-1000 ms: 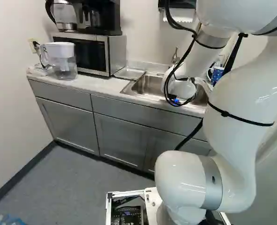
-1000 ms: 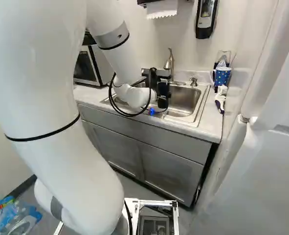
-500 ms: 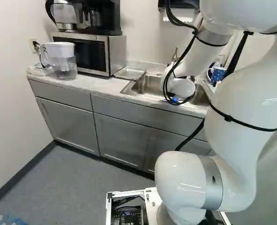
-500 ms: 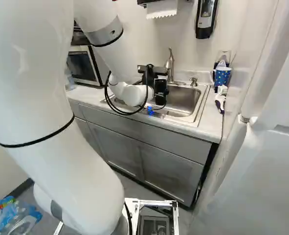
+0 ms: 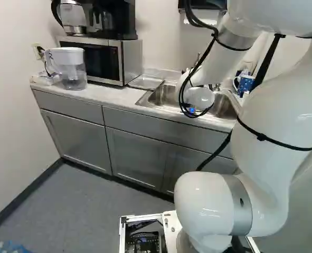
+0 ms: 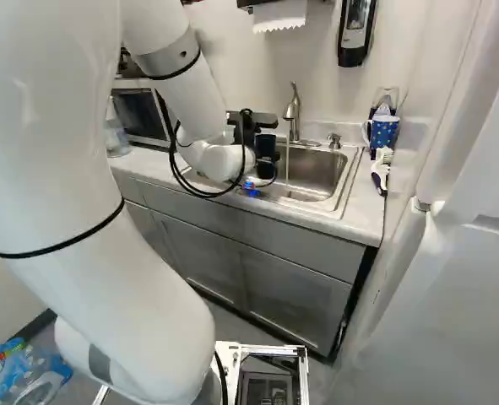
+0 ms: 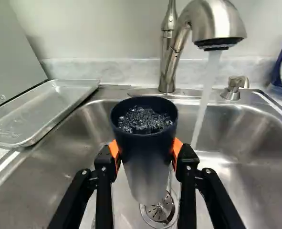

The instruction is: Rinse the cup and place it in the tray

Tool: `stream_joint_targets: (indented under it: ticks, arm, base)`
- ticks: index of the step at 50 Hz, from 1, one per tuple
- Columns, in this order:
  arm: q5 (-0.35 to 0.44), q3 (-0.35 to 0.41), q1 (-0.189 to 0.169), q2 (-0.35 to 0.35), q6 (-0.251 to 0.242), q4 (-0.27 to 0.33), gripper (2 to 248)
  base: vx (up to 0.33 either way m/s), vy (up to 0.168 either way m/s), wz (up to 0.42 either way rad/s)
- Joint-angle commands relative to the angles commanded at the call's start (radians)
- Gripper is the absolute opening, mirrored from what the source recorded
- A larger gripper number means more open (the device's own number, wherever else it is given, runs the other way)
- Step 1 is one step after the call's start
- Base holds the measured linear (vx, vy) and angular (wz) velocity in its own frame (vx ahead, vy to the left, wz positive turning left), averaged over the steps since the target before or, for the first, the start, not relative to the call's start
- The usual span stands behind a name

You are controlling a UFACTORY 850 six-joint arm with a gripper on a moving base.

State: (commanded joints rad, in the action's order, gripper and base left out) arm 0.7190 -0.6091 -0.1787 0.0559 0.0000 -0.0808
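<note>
In the right base view my gripper [image 6: 247, 135] is partly hidden over the sink, with the dark cup [image 6: 267, 150] held in it. The wrist view has the gripper [image 7: 145, 151] shut on the dark cup [image 7: 143, 136], an orange pad against each side. The cup is about upright above the drain, with bubbly liquid inside. Water [image 7: 205, 98] runs from the faucet [image 7: 219, 21] into the sink [image 7: 226, 171], beside the cup and not into it. A shallow metal tray [image 7: 45, 112] rests on the counter by the sink; the left base view shows this tray [image 5: 145, 82] near the microwave.
A blue dotted mug [image 6: 383, 132] and a white brush [image 6: 382, 169] are at the sink's far side from the tray. The microwave [image 5: 130, 62] and a water pitcher [image 5: 72, 68] stand on the counter [image 5: 111, 96]. A soap dispenser [image 6: 356, 32] hangs on the wall.
My arm has carried the cup leftward in the base views, away from the faucet. A falling stream now shows in the right base view. The base has stayed put.
</note>
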Motion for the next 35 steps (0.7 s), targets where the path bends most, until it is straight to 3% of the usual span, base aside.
stream_joint_targets:
  ticks: [35]
  arm:
    - [0.0,-0.112,0.099,0.031,0.0,0.0,124]
  base:
    - [0.0,0.0,0.0]
